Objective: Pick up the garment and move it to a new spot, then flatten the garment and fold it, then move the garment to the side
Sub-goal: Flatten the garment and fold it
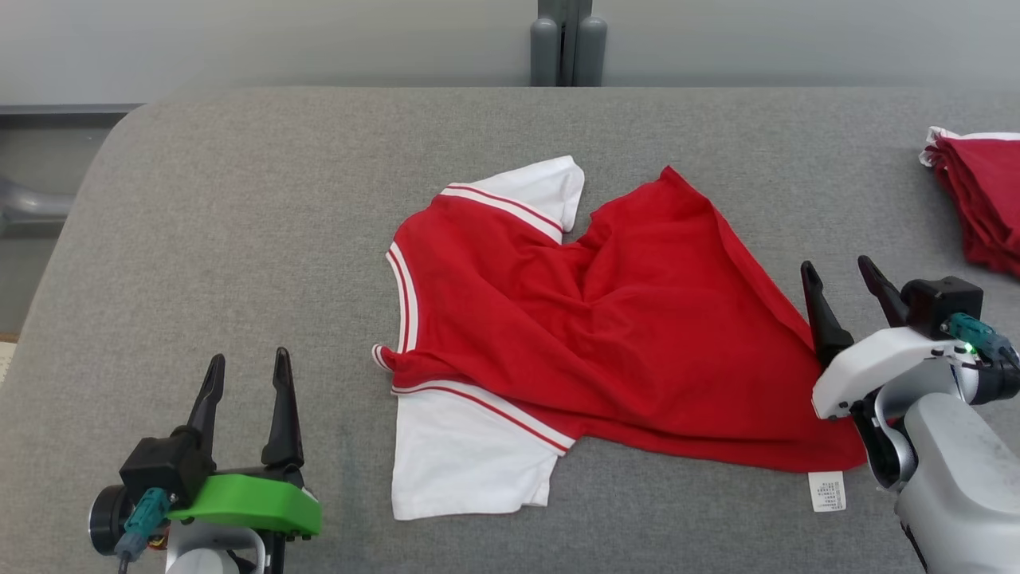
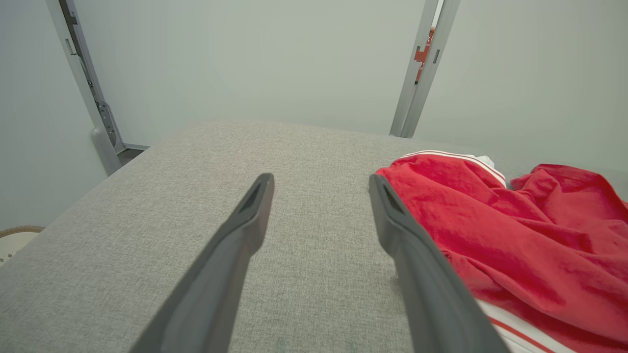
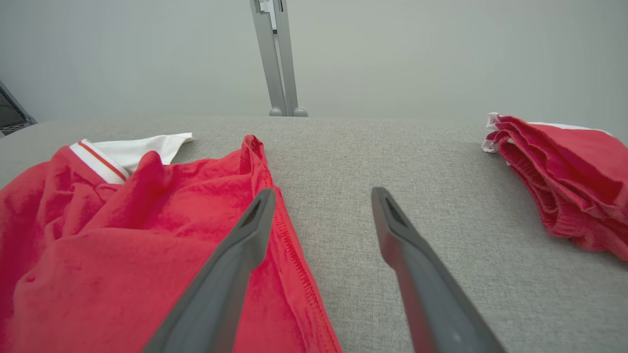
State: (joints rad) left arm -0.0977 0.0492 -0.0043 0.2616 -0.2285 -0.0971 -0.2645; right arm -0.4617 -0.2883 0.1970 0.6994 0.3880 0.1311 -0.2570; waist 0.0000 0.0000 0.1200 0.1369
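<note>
A red garment (image 1: pixel 606 335) with white sleeves and red-striped trim lies rumpled in the middle of the grey table (image 1: pixel 239 239). It reaches into the left wrist view as red cloth (image 2: pixel 515 230) and into the right wrist view as a creased red body (image 3: pixel 122 235). My left gripper (image 1: pixel 247 375) stands open at the lower left, apart from the garment, with nothing between its fingers. My right gripper (image 1: pixel 845 275) is open at the garment's right hem; its left finger (image 3: pixel 235 260) lies over the hem's edge and its right finger is over bare table. Neither holds anything.
A stack of folded red garments (image 1: pixel 984 199) with white edges sits at the table's far right, also seen as a red pile (image 3: pixel 564 176). A white care label (image 1: pixel 826 490) sticks out below the hem. A grey post (image 1: pixel 567 40) stands behind the table.
</note>
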